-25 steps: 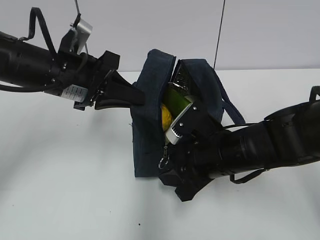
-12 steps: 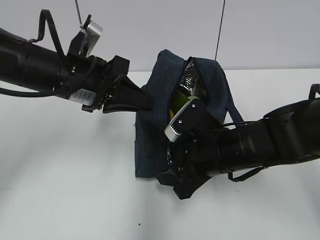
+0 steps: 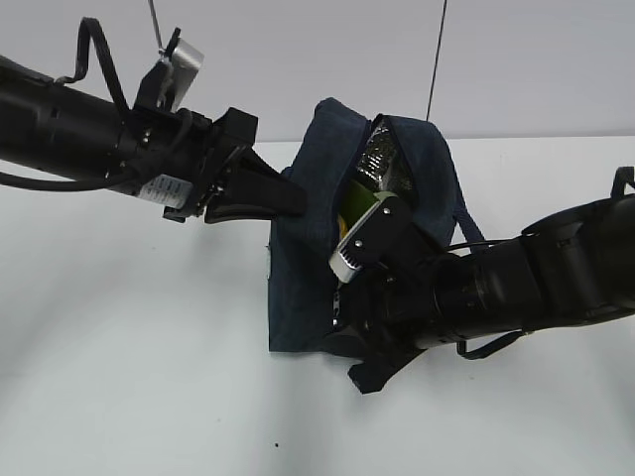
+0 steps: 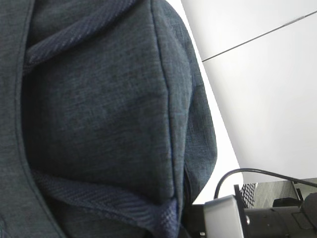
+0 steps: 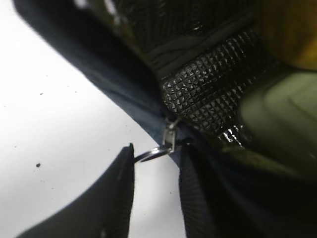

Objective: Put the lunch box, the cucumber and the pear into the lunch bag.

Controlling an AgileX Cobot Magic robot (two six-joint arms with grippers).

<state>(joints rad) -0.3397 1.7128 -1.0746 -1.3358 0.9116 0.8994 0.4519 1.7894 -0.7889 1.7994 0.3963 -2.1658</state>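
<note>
Navy lunch bag (image 3: 303,248) standing near centre of white desk (image 3: 129,377), mouth gaping toward right arm. Inside, visible through opening: silvery quilted lining, pale green lid of lunch box (image 3: 354,201), w/ a yellow-orange patch, prob. the pear (image 5: 290,29), just above it in right wrist view. Cucumber not identifiable in any view.

Left tool (image 3: 288,198) pressed into bag's left side panel; tips buried in cloth, so can't tell whether pinching fabric or merely bracing. Left wrist view filled w/ dark weave and a stitched seam.

Right tool (image 5: 156,163) low at bag's near corner, fingers slightly spread, metal ring pull (image 5: 151,154) lying between them, not yet nipped.

Handling, as judgement: bag soft, floppy, light; likely to sag or slide unless side wall held. Ring small, smooth, free-swinging; best taken flat across the ring itself.

Open room: bare desk left and front of bag; right side crowded by arm and trailing strap.
</note>
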